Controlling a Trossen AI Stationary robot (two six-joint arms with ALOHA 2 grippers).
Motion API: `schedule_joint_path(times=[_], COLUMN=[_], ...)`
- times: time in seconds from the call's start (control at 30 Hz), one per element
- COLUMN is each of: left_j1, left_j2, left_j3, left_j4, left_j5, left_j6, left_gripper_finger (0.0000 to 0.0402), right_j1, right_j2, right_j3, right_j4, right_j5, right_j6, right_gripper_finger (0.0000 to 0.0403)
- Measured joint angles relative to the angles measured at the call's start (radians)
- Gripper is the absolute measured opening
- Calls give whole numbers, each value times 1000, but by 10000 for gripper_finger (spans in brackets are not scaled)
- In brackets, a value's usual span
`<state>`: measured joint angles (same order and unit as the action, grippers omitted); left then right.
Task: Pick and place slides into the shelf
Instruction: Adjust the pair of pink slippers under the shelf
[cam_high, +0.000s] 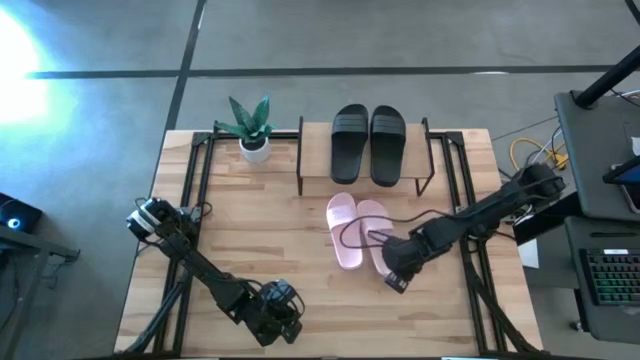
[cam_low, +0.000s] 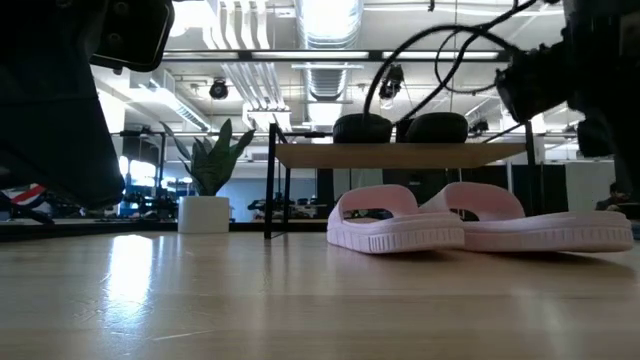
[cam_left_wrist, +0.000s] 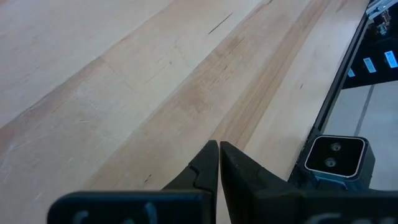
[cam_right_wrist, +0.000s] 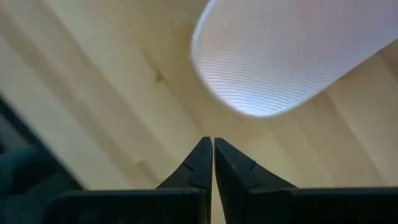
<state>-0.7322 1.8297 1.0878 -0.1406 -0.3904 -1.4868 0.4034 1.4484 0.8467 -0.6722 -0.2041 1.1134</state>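
Two black slides (cam_high: 368, 145) lie side by side on the shelf's light top board (cam_high: 318, 150), and in the low view they show as dark humps (cam_low: 400, 127) on that board (cam_low: 400, 155). Two pale pink slides (cam_high: 360, 232) rest sole-down on the table in front of the shelf, straps up (cam_low: 395, 222). My right gripper (cam_high: 396, 284) hangs just off the heel of the right-hand pink slide (cam_right_wrist: 292, 56). Its fingers (cam_right_wrist: 208, 142) are shut and touch nothing. My left gripper (cam_high: 285, 320) waits near the table's near edge, shut (cam_left_wrist: 219, 144).
A small potted plant (cam_high: 253, 128) stands on the table left of the shelf. The right arm's black cable (cam_high: 365, 228) loops over the pink slides. Black frame rails (cam_high: 190, 180) run along both table sides. Bare wood (cam_high: 260, 230) lies between the left arm and the pink slides.
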Motion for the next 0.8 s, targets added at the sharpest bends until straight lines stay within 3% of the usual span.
schedule_joint_path(times=[0.43,0.8], left_j1=[0,0], left_j2=[0,0], left_j3=[0,0], left_j4=[0,0], left_j5=[23,37], left_j6=[1,1], left_gripper_finger=[2,2], right_j1=[37,-24], right_j2=[142,146], right_j3=[0,9], right_j4=[140,182], right_j5=[55,276], right_j6=[39,48], right_gripper_finger=[9,9])
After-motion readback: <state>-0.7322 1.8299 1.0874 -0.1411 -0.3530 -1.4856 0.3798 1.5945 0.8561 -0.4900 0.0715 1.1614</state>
